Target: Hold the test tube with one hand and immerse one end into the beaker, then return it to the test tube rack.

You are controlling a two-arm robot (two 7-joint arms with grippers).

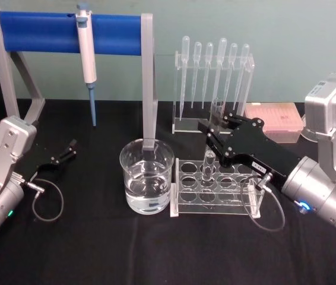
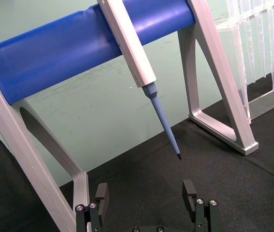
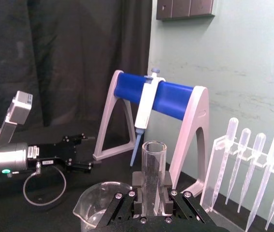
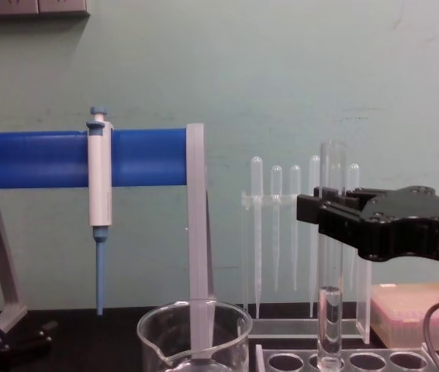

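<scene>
The test tube (image 1: 208,165) stands upright with my right gripper (image 1: 216,129) shut on its upper part. Its round lower end sits at a hole of the clear rack (image 1: 239,202), and a little liquid shows in the bottom of the test tube (image 4: 330,318). In the right wrist view the black fingers (image 3: 165,182) clamp the test tube (image 3: 152,166) just under its flared rim. The beaker (image 1: 147,177), partly filled with clear liquid, stands left of the rack, apart from the tube. My left gripper (image 1: 69,149) rests open at the far left, holding nothing.
A blue-barred stand (image 1: 67,27) with a hanging pipette (image 1: 87,65) spans the back left; its grey leg (image 1: 150,89) rises just behind the beaker. Thin plastic pipettes (image 1: 212,71) hang in a clear holder behind the rack. A pink box (image 1: 275,119) sits at the back right.
</scene>
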